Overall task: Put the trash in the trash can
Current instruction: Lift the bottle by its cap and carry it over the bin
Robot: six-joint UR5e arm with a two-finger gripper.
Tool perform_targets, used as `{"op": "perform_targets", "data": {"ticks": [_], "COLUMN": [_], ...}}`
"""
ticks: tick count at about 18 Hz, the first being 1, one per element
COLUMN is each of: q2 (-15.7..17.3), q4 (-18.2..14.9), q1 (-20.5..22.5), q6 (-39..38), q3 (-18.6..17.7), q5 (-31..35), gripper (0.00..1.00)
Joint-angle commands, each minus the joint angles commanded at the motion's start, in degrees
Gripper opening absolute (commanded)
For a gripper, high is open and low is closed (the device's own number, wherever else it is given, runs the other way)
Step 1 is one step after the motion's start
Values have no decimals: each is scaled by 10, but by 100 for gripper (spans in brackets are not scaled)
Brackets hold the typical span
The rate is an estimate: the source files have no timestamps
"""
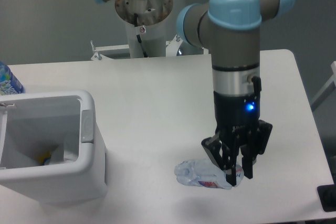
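Gripper (234, 174) clamps one end of the crushed bottle (202, 174) near the table's (157, 93) front edge, bound for the bin (86, 129) at its left edge.

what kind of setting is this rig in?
Most likely a robotics lab or test cell, not a home. The grey-and-blue industrial arm is mounted on a metal pedestal behind a bare white table, against a plain grey wall, with a staged white rectangular plastic bin and a crushed clear plastic bottle.
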Motion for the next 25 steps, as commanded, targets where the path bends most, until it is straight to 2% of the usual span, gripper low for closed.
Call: {"op": "perform_targets", "data": {"ticks": [5,8,14,22,25], "q2": [27,41,77,133,136], "q4": [3,25,25,25,25], "q1": [-1,-3,-10,-53,-86], "q6": [3,1,-1,-6,-5], "q3": [2,3,3,-13,-14], "q5": [-12,-18,-35,-50,-58], "gripper": [25,25,25,25,25]}}
